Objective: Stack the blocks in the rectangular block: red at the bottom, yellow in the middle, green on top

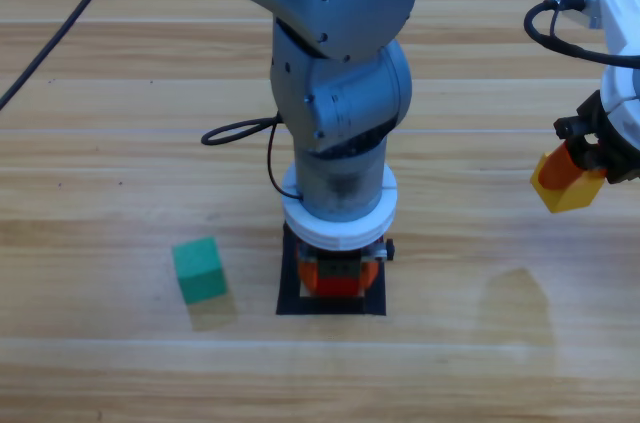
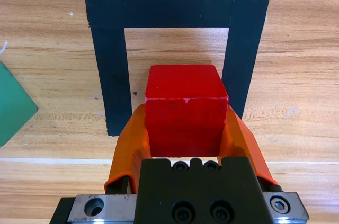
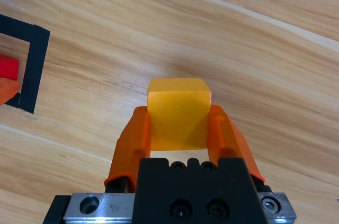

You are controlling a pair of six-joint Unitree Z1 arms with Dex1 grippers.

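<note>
2 cubes gripped, 1 lying loose. Left gripper (image 2: 186, 128) down over the black tape square (image 2: 114, 65) at table centre, jaws clamped on the 2 side faces of the red cube (image 2: 185, 110). Seen from the left wrist, red cube within the tape outline's hollow centre, close to the right-hand strip and with bare wood beyond it toward the far strip. From above, mostly hidden under the left arm; only a sliver of the red cube (image 1: 338, 281) between orange jaws inside the tape square (image 1: 287, 293). Cannot tell whether resting on the wood or just above it.

Right gripper (image 3: 179, 128) off at the high view's right edge (image 1: 568, 183), well apart from the square, closed on the 2 sides of the yellow cube (image 3: 178, 113), with the cube's far end protruding past the fingertips. Raised above bare wooden table (image 3: 254, 49). Corner of the tape square (image 3: 32, 70) and a bit of the red cube (image 3: 8, 68) visible at that wrist view's left edge.

Green cube (image 1: 198, 269) on the table left of the tape square, near but not touching it, sitting flat, gripped by neither arm. Corner of it also at the left wrist view's left edge (image 2: 13, 107).
</note>
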